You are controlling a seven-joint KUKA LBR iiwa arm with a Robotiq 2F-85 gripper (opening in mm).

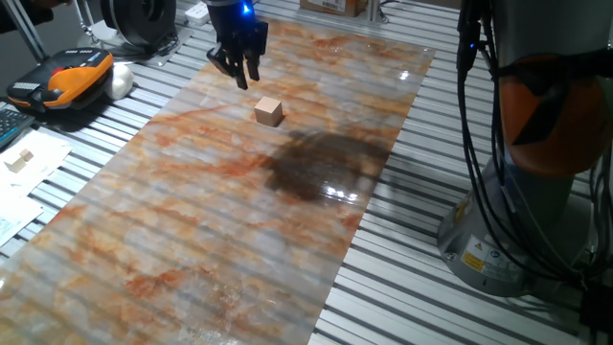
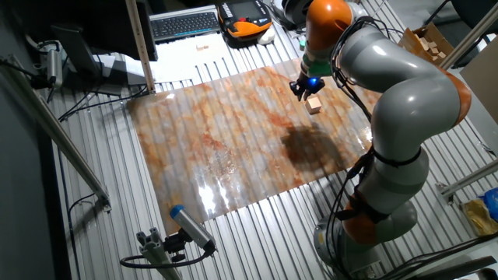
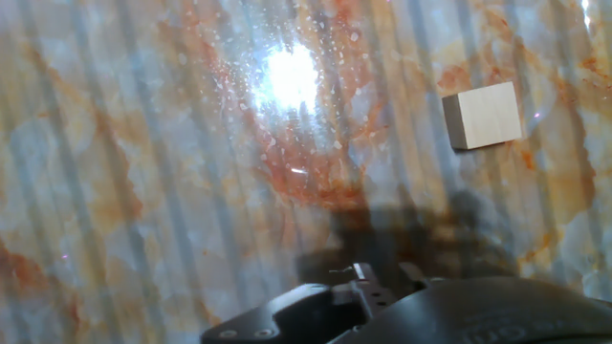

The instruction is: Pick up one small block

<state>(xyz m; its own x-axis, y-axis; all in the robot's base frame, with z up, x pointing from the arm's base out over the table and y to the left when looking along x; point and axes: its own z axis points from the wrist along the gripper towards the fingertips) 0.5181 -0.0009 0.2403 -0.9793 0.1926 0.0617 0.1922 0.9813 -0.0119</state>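
The small block (image 1: 269,111) sits flat on the marbled orange-and-grey sheet (image 1: 192,220) that covers the slatted metal surface (image 1: 402,278). It lies toward the sheet's far end in one fixed view, nearer the left edge than the far-right corner, with bare sheet all round it. A dark shadow falls on the sheet on the near side of the block, apart from it.

The gripper (image 1: 241,69) hangs above the sheet just beyond the block, toward the far edge, its dark fingers (image 1: 252,65) pointing down. They hold nothing and touch neither block nor sheet. They appear somewhat spread, with only a small gap between them. In the other fixed view the gripper (image 2: 303,89) sits just beside the block (image 2: 314,104), with a blue light glowing on the wrist above it.

In the hand view the block (image 3: 483,116) shows in the upper right, off to one side of the camera's centre, while a bright glare sits on the sheet (image 3: 143,191) near the middle. The dark body of the hand fills the bottom edge; the fingertips are visible there.

Off the sheet, by the far-left corner of the surface, lies an orange and black handheld controller (image 1: 62,86).
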